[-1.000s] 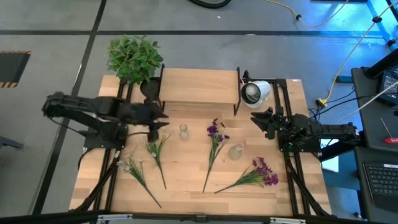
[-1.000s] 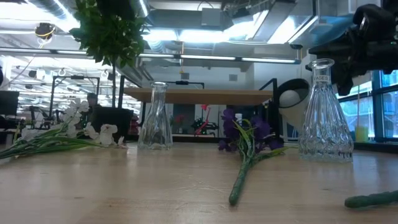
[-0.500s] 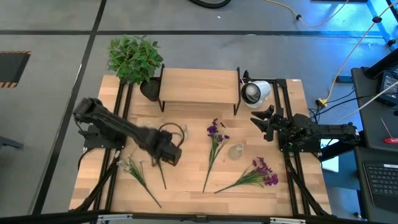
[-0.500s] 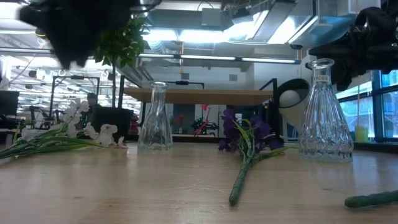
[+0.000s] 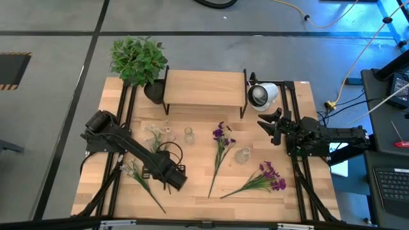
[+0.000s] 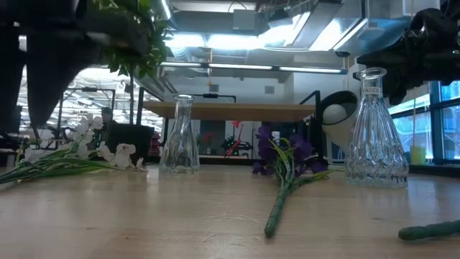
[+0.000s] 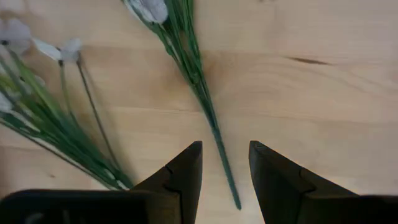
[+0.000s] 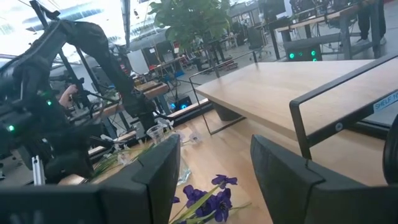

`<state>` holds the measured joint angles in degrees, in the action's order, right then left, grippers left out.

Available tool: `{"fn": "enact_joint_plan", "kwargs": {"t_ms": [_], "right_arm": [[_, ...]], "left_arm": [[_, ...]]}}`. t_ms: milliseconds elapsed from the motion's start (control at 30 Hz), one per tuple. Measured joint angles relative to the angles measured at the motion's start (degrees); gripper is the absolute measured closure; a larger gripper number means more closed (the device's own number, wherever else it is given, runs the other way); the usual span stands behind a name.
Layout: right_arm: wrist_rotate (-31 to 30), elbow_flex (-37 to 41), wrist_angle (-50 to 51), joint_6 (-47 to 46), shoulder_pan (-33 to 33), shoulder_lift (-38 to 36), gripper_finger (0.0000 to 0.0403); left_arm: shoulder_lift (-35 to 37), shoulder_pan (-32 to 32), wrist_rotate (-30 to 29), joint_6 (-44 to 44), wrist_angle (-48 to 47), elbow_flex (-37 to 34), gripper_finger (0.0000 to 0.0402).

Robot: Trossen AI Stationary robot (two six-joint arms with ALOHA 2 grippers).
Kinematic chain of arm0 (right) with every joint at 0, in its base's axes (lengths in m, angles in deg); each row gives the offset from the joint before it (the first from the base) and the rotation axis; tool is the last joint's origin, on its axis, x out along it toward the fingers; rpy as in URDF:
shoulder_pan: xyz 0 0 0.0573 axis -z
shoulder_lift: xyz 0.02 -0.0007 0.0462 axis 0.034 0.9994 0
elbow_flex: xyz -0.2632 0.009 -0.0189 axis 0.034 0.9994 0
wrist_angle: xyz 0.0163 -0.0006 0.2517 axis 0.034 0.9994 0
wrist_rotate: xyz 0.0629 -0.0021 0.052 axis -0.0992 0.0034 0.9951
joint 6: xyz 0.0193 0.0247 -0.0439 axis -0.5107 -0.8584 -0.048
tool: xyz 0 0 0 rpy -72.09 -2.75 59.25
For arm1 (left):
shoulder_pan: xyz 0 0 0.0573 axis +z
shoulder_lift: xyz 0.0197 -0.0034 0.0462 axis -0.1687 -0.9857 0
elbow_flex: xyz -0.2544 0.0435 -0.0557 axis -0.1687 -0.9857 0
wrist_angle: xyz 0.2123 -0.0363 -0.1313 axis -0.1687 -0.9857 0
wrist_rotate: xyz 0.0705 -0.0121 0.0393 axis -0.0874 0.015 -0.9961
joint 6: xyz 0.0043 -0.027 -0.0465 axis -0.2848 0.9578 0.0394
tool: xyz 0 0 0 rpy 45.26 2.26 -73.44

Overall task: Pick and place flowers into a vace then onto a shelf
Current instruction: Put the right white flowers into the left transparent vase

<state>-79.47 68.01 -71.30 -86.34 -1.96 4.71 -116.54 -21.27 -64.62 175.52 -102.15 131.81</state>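
Note:
Two white-pink flowers lie flat on the table: one [image 5: 158, 135] with its stem running toward the near edge, one [image 5: 137, 174] left of it. Two purple flowers [image 5: 221, 137] [image 5: 265, 179] lie to the right. Two clear glass vases [image 5: 188, 135] [image 5: 243, 155] stand upright. The shelf [image 5: 204, 89] stands at the far side. My left gripper [image 5: 174, 181] hovers open over the first white flower's stem [image 7: 214, 140], one finger on each side near the cut end, not touching it. My right gripper [image 5: 263, 125] waits open at the right, above the table.
A bushy potted plant [image 5: 137, 59] stands at the far left corner, beside the shelf. A white round device [image 5: 262, 94] sits right of the shelf. Black frame rails run along both table sides. Bare wood shows along the near edge between the flowers.
My left arm has swung from beside the shelf toward the near edge, passing over the white flower's head and along its stem, and now points down over the stem's cut end. The flowers, the vases and my right arm have kept still.

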Motion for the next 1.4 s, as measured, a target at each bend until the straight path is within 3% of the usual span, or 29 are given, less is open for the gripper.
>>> {"fn": "enact_joint_plan", "kwargs": {"t_ms": [167,467,833,1400], "right_arm": [[0.00,0.00,0.00,-0.15,0.00,0.00,0.0205],[0.00,0.00,0.02,-1.55,0.00,0.00,0.0205],[0.00,0.00,0.04,-1.40,0.00,0.00,0.0205],[0.00,0.00,0.04,-1.27,0.00,0.00,0.0205]], "left_arm": [[-2.61,0.78,3.25,1.34,0.28,-0.11,0.0277],[-3.48,3.40,2.90,2.24,0.50,-3.43,0.0277],[-3.02,4.15,5.98,2.77,7.99,-9.47,0.0278],[-3.22,5.50,5.46,-1.68,9.92,-10.16,0.0384]]}}
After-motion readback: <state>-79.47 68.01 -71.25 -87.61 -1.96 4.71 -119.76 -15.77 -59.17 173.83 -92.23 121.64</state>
